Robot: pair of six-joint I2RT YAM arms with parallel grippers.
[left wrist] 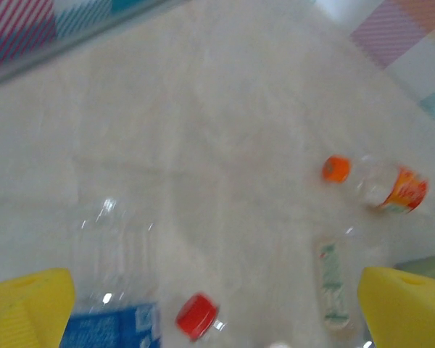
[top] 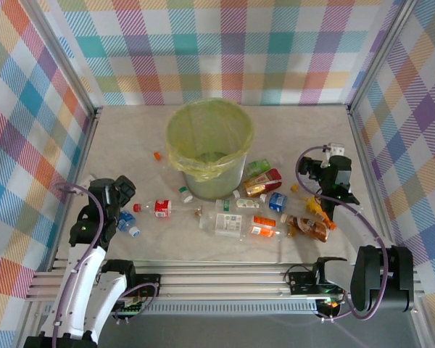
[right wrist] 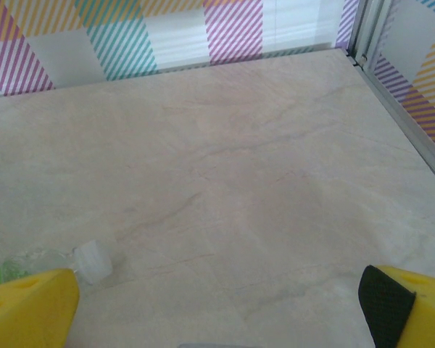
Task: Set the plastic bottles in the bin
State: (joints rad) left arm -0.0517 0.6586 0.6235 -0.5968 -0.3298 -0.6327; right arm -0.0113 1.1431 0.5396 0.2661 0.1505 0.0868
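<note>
The bin [top: 228, 174] stands upright at mid-worktop [top: 127, 134], its yellow-green bag folded over the rim. The plastic bottles [top: 228, 223] lie scattered on their sides just in front of it and to its right, several close to its base. A red-labelled bottle [top: 162, 209] lies to the left of the heap, and an orange-capped bottle lies left of the bin. The left tool [left wrist: 217, 301] hangs low over the worktop with its yellow fingers [left wrist: 29, 308] spread wide apart and holding nothing; a blue-labelled bottle [left wrist: 109, 322] and the red cap of another lie between them in a blurred view. The right tool [right wrist: 217, 308] is likewise spread wide and empty over bare worktop, with a white-capped clear bottle [right wrist: 87, 261] just beside its left finger.
</note>
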